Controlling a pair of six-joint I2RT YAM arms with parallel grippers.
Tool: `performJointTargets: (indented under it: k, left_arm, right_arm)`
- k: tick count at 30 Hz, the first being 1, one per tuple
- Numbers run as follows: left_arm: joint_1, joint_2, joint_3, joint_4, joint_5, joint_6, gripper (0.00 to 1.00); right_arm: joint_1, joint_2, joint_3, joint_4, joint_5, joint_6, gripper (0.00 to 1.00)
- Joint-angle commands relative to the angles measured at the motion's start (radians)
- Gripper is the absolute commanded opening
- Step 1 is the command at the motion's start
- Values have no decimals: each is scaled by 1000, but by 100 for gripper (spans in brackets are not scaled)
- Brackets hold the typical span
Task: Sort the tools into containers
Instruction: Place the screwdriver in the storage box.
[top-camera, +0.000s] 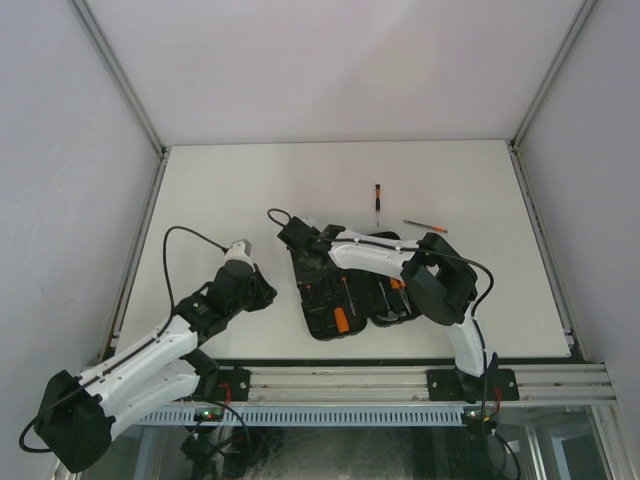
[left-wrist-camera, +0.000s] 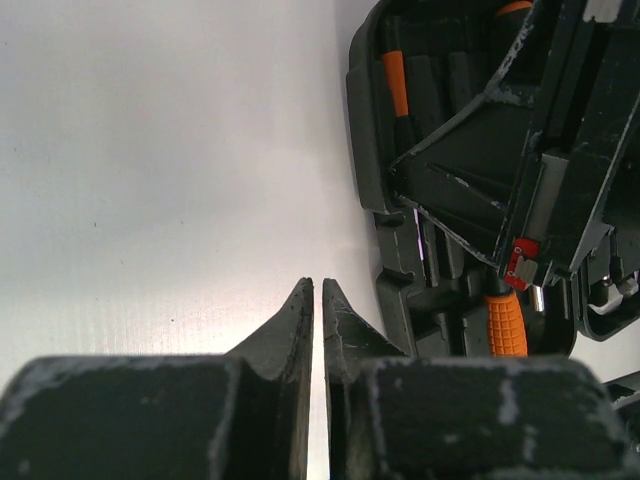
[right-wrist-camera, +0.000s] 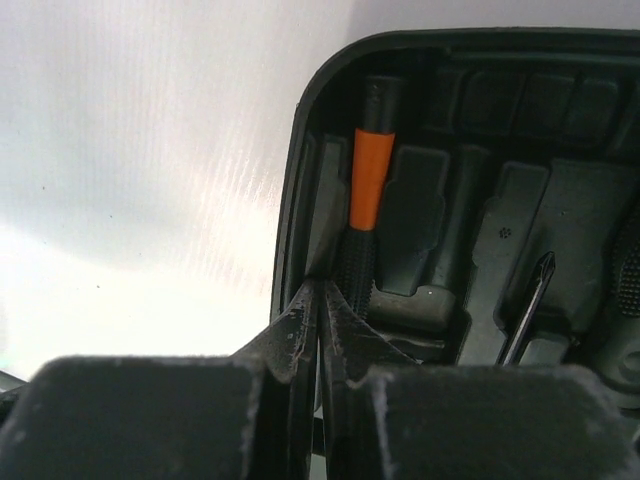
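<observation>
Now we have the right gripper (right-wrist-camera: 320, 290), jaws pressed together and holding nothing, with its tips at the left wall of the open case (right-wrist-camera: 290, 180), right against the black grip of a screwdriver (right-wrist-camera: 365, 190) lying in the edge slot. We judge it needs seating: push straight down on the grip, gently and clear of the wall, so the case does not skid. The left gripper (left-wrist-camera: 317, 292), jaws all but together and empty, hovers over the table (top-camera: 220, 190) just beside the case and could steady it. Two loose screwdrivers (top-camera: 377, 200) lie beyond the case.
</observation>
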Motion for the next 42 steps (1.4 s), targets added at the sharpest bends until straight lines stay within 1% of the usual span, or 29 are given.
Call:
performJointTargets:
  k: [1,6,8,10,13,17,20,22,24,25,28,30,38,42]
  left_arm:
    - [8,-24,-13,21,-18,-10,10]
    - [11,-43,9,-9,-42,-2,11]
    - [14,-58,14,-15,-45,1,15]
    - [21,-71,17,-13,-43,3,20]
    - [26,-75,24,-5,-38,7,22]
    - [33,-58,35,2,-32,14,22]
    - [35,-49,35,3,-27,17,22]
    - [38,-47,30,6,-23,17,22]
    - [48,-47,18,18,-15,17,22]
    - [54,-46,14,25,-4,16,22]
    - [66,-35,11,44,19,16,22]
    - [70,-27,14,46,25,21,21]
    - [74,-9,9,51,39,32,19]
    - [75,-15,-2,51,40,31,19]
  right_arm:
    - [21,37,-115,-6,-28,-31,0]
    - [24,-133,-114,115,-61,-71,2]
    - [24,-193,-115,154,-69,-83,4]
    - [24,-249,-117,179,-53,-92,6]
    - [26,-323,-140,197,5,-99,9]
    - [7,-377,-195,195,39,-87,15]
    - [-9,-396,-250,220,43,-90,22]
    - [-9,-404,-274,236,62,-89,30]
    - [-9,-397,-277,238,64,-99,33]
    - [-12,-391,-277,238,64,-96,33]
    - [-21,-358,-270,236,38,-85,25]
    - [-21,-329,-254,226,14,-85,23]
    - [-5,-219,-168,167,-16,-93,23]
    - [-4,-187,-144,157,1,-94,23]
